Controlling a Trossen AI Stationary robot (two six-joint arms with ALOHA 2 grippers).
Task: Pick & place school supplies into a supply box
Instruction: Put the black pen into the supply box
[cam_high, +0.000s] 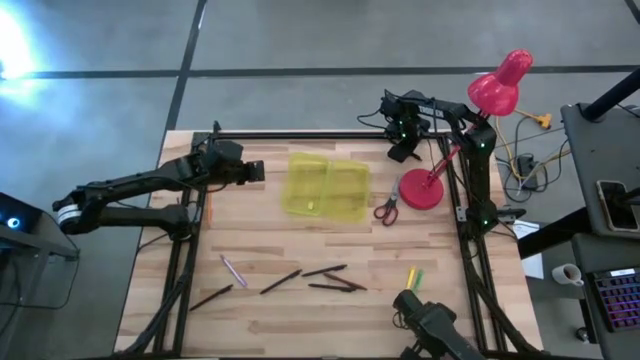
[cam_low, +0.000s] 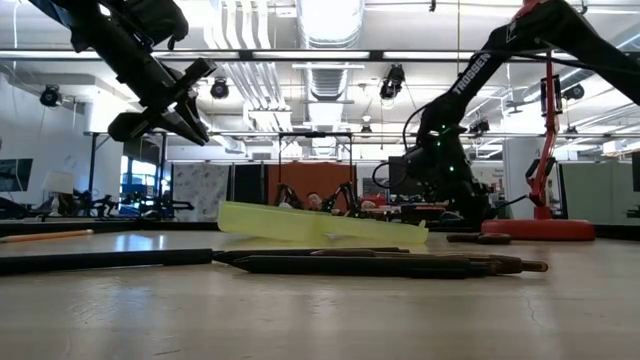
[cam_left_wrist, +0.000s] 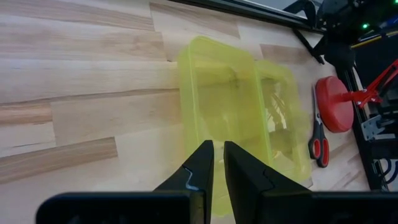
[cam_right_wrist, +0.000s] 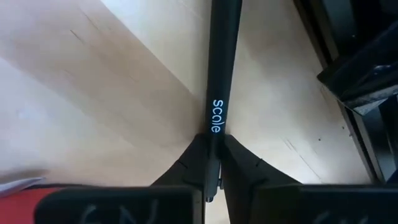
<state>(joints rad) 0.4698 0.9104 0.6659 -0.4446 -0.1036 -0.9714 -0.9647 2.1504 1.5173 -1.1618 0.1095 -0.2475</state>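
Pen, dark and thin, is pinched between the right gripper's closed fingers near the table's far right corner, beside the lamp. Judged light, stiff and smooth, so it could pivot or slip; a hold nearer its middle would steady it.

Box lies open mid-table toward the far edge, lid flat beside tray; thin plastic, likely to skid if nudged. Scissors lie just beside it, near the lamp base. More pens, a pink pen and markers sit scattered along the near side.

Left gripper hovers just to the left of the box, fingers nearly together, holding nothing.

Hard to tell: the pen's far end runs out of the wrist view; the overhead view hides the grip under the right arm; box contents unclear through the plastic.
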